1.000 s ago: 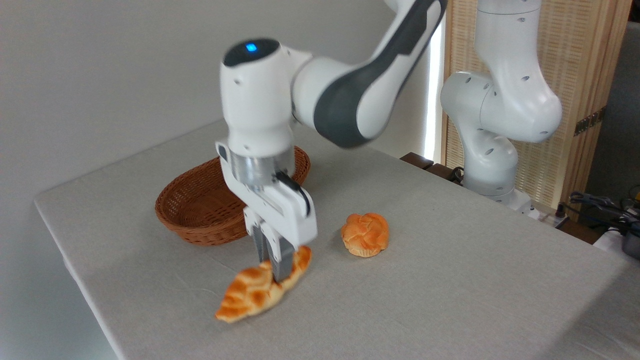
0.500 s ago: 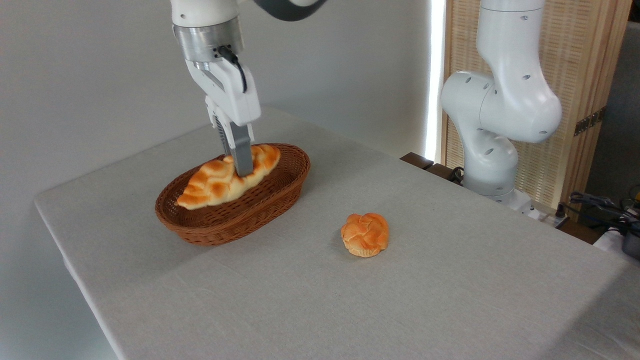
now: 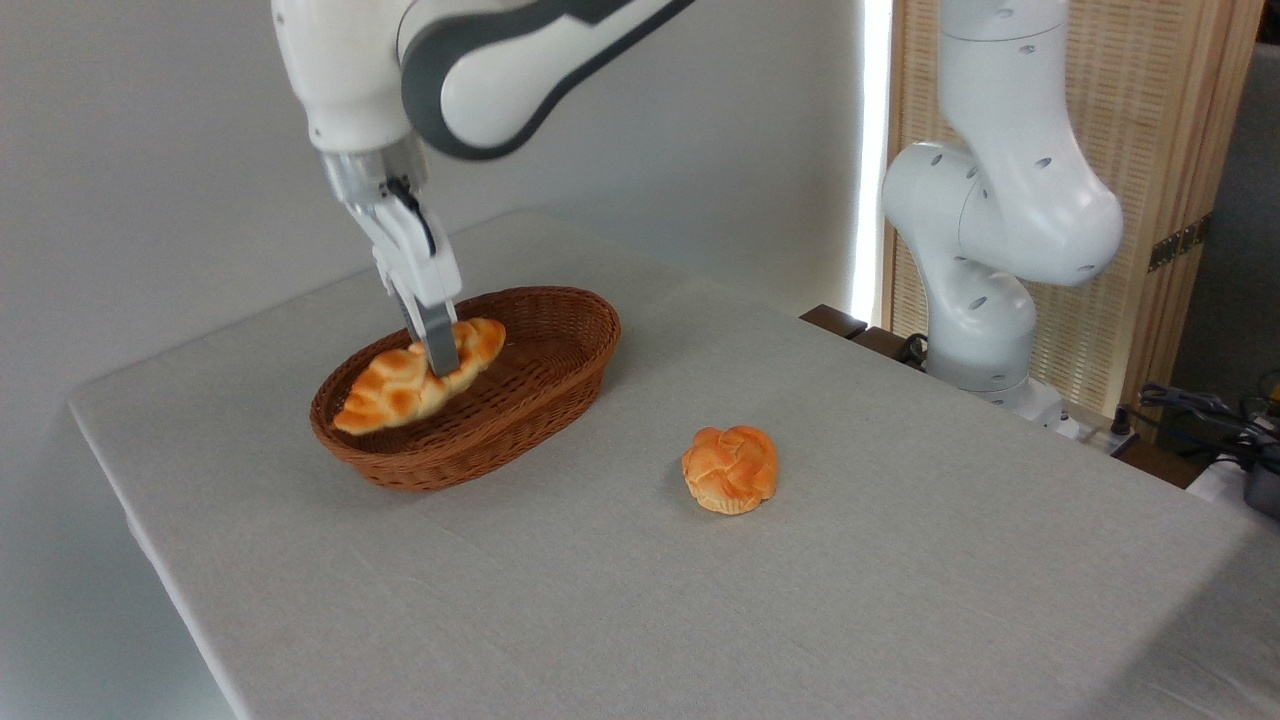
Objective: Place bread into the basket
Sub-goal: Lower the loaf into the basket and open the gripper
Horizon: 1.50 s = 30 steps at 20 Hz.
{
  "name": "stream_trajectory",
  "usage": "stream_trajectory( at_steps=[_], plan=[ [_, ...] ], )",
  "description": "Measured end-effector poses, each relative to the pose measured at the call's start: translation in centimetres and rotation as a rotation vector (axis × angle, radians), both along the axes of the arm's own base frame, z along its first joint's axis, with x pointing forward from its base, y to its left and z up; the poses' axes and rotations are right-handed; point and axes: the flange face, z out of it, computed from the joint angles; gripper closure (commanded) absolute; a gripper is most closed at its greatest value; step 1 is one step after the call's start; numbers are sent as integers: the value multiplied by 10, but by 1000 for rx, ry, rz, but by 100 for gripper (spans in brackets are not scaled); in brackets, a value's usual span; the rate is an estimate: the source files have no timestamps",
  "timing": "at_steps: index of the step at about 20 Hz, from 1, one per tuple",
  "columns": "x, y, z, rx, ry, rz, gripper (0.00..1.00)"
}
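The bread point(image 3: 395, 385), a long braided golden loaf with toasted patches, hangs tilted inside the left half of the oval reddish-brown wicker basket point(image 3: 540, 395), its left tip lowest near the rim. My gripper point(image 3: 440, 355) comes down from above and is shut on the loaf near its right end. Whether the loaf touches the basket floor I cannot tell.
A small round orange knotted bun point(image 3: 730, 468) lies on the grey tablecloth right of the basket. The arm's white base point(image 3: 985, 300) stands at the table's far right edge, with cables point(image 3: 1200, 410) beyond it. The table's left edge runs close to the basket.
The gripper lifted the bread from the table's front, carried it over the basket, and has since moved left and lower, so the loaf now sits deeper in the basket's left half.
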Motion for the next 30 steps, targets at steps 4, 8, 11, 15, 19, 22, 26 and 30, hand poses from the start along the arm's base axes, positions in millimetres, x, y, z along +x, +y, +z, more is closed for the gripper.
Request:
stream_trajectory(
  at_steps=[4, 8, 11, 15, 19, 22, 26, 30],
  plan=[
    [7, 1, -25, 5, 38, -1, 0],
    [8, 2, -23, 2, 30, -20, 0],
    [9, 2, -20, 1, 24, -26, 0],
    [10, 2, -15, -2, 15, -25, 0],
    [10, 4, -4, -5, -7, -20, 0],
    [15, 15, 15, -11, -41, 0, 0],
    [23, 43, 33, -6, -80, 38, 0],
    [29, 123, 82, 13, -174, -8, 0]
  ],
)
